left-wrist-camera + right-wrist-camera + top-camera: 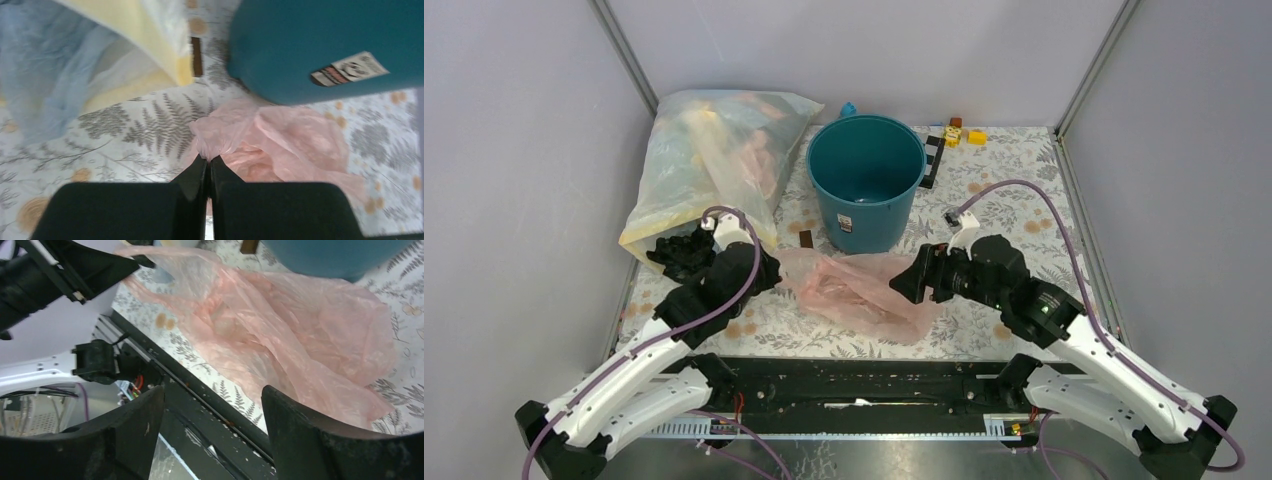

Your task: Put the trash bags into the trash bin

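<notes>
Lying crumpled at lower centre, below the trash bin [886, 212], the pink trash bag [859, 292] is being pinched by the left gripper [775, 272]; the right gripper [901, 285] is being held spread.

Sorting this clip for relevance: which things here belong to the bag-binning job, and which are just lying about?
Job: trash bin; pink bag, pinched by the left gripper; large stuffed clear bag; right gripper, open.
Lying about: small toy blocks; black strip; brown chip.
</notes>
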